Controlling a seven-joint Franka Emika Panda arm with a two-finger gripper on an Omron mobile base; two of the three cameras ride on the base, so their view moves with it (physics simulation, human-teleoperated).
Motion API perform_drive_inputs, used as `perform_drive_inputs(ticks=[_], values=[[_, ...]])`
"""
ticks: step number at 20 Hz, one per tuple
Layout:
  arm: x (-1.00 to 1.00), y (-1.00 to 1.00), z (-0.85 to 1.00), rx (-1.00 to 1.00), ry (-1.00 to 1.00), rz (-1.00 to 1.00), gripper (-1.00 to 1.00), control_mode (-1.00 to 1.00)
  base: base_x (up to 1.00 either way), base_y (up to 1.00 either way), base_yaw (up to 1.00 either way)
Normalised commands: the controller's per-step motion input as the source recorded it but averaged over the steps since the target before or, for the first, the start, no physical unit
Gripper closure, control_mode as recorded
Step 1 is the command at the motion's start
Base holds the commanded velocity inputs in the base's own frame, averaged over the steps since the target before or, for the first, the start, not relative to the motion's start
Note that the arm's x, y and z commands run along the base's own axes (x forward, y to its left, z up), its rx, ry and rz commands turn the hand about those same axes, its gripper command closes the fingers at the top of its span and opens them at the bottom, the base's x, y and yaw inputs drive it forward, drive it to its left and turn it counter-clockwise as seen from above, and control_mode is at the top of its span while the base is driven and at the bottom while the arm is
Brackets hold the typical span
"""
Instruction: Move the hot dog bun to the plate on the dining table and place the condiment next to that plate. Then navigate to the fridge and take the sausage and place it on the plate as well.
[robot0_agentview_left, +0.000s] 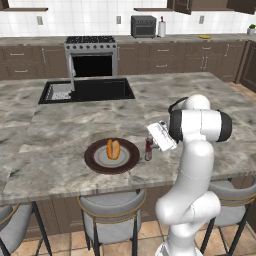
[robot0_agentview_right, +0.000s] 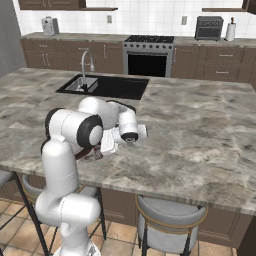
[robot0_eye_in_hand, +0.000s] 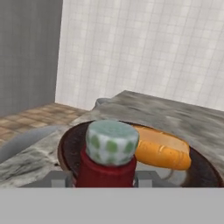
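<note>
The hot dog bun (robot0_agentview_left: 113, 149) lies in the middle of the round dark brown plate (robot0_agentview_left: 92, 159) near the front edge of the dining table (robot0_agentview_left: 200, 100). Just right of the plate's rim, the red condiment (robot0_agentview_left: 148, 148) stands upright on the marble. My gripper (robot0_agentview_left: 150, 143) reaches in from the right, its fingers closed on the bottle's sides. In the hand view the condiment (robot0_eye_in_hand: 109, 153) with its pale cap sits between my gripper (robot0_eye_in_hand: 105, 177) tips. Behind it there, the bun (robot0_eye_in_hand: 164, 151) rests on the plate (robot0_eye_in_hand: 65, 148). The fridge and sausage are out of view.
A black inset sink (robot0_agentview_left: 87, 91) with a faucet lies at the far side of the island. Grey stools (robot0_agentview_left: 112, 210) stand under the front edge. A stove (robot0_agentview_left: 91, 55) and brown cabinets line the back wall.
</note>
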Motion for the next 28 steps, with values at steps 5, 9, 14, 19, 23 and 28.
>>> perform_drive_inputs(ticks=[5, 9, 14, 19, 23, 28], values=[[0.00, 0.02, -0.24, 0.00, -0.06, 0.00, -1.00, -1.00, 0.00, 0.00, 0.00], [0.00, 0.00, -0.03, 0.00, -0.06, 0.01, -1.00, -1.00, 0.00, 0.00, 0.00], [0.00, 0.00, 0.00, 0.00, -0.01, 0.03, -1.00, -1.00, 0.00, 0.00, 0.00], [-0.01, -0.01, 0.00, 0.00, 0.00, 0.06, -1.00, -1.00, 0.00, 0.00, 0.00], [-0.20, -0.14, 0.22, 0.00, 0.00, 0.01, -1.00, -1.00, 0.00, 0.00, 0.00], [-0.33, -0.08, 0.53, 0.00, -0.02, 0.00, -1.00, -1.00, 0.00, 0.00, 0.00]])
